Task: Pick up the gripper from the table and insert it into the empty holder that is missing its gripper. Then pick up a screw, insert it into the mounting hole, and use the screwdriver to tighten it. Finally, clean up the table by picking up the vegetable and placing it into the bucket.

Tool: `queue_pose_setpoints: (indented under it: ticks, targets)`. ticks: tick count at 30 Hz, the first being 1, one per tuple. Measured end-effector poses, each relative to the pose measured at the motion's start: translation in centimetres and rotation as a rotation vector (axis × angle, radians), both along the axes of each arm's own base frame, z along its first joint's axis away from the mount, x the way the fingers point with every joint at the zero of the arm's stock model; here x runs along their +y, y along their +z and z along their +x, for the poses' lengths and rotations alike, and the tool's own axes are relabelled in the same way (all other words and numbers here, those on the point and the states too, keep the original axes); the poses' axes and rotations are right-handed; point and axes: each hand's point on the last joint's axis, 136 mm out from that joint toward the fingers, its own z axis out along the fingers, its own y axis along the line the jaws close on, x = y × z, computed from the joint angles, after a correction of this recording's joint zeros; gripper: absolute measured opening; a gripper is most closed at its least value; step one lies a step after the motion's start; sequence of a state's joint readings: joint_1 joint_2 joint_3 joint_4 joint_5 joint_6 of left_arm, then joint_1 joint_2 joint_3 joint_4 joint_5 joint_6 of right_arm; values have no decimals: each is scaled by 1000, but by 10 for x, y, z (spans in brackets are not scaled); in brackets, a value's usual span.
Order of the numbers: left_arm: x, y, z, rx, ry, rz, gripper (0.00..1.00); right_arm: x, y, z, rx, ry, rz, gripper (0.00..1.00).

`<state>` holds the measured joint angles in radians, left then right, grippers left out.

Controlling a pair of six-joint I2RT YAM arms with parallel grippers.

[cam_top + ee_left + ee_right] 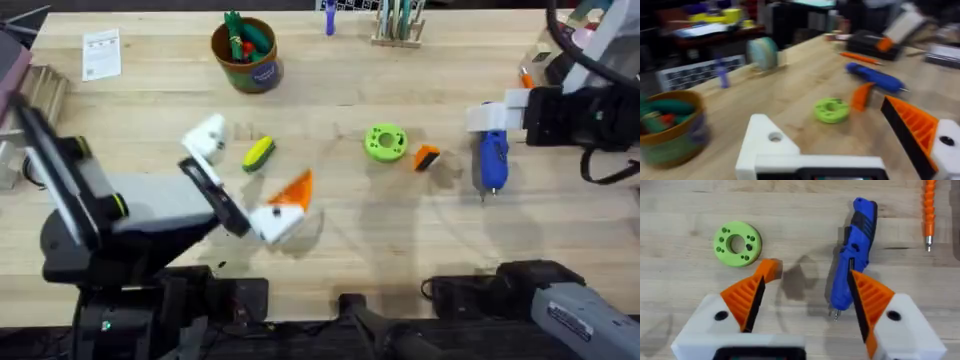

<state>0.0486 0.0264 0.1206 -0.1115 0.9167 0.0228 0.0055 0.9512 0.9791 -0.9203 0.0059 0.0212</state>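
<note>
My left gripper point(252, 160) stands open above the table. One of its fingers is the bare white holder point(205, 137) point(767, 145); the other finger point(912, 130) carries an orange tip. In the overhead view the yellow vegetable point(258, 152) lies between them. The small orange gripper point(427, 157) point(769, 268) point(861, 96) lies right of the green disc point(385, 141). The blue screwdriver point(492, 160) point(855, 250) lies to its right. My right gripper point(492, 118) point(807, 280) hovers open over both, holding nothing. The bucket point(246, 55) point(670, 127) stands at the back left. I cannot make out a screw.
The bucket holds green and red toy vegetables. A thin orange tool point(929, 210) point(860, 58) lies beyond the screwdriver at the far right. A paper card point(101, 53) sits at the back left, and a rack of round plates stands at the back edge.
</note>
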Motion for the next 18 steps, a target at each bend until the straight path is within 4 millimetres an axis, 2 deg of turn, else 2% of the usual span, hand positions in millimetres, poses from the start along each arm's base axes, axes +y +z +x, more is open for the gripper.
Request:
queue_pose_setpoints:
  ticks: [3,6,12,18]
  targets:
    - [-16,-7,-22,7,-163,-4,985,0,0,0,0,0,0,991]
    - [-24,-17,-36,32,-265,-11,985,0,0,0,0,0,0,991]
    - [-32,-36,-48,90,-360,-26,985,0,0,0,0,0,0,991]
    - [-35,-42,-54,133,-399,-37,984,0,0,0,0,0,0,991]
